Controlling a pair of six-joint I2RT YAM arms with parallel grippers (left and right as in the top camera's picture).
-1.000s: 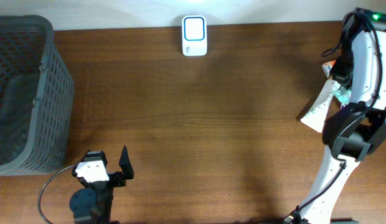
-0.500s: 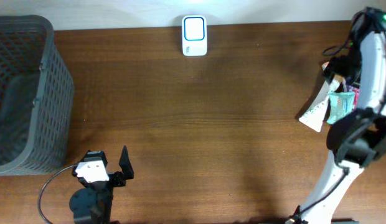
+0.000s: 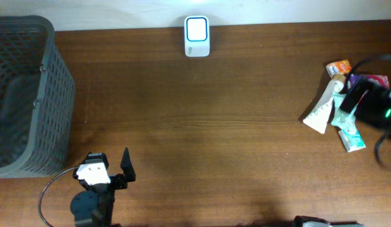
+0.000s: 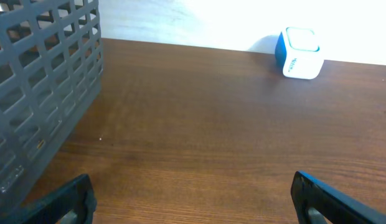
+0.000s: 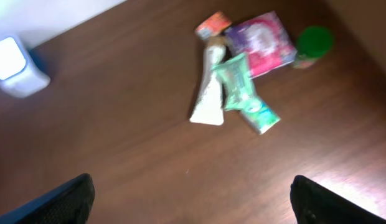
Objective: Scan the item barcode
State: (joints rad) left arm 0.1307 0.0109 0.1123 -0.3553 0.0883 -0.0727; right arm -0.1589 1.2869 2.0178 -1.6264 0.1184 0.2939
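Right gripper [image 5: 192, 186] spread wide, empty, above item pile [image 5: 243, 74] at table's right end. White tube [image 5: 208, 93] lies diagonal, cap probably toward back. Left gripper [image 4: 192, 180] released, well apart. Right arm nearer.

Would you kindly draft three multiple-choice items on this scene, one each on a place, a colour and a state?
1. Where on the table is the scanner?
A. middle of the far edge
B. near edge
C. right corner

2. What colour is the basket?
A. red
B. grey
C. yellow

3. How is the right gripper?
A. shut tight
B. shut on the scanner
C. open and empty

Answers:
1 A: in the overhead view it stands centred at the far edge.
2 B: its mesh walls are grey.
3 C: in the wrist view its fingers stand wide apart with nothing between them.
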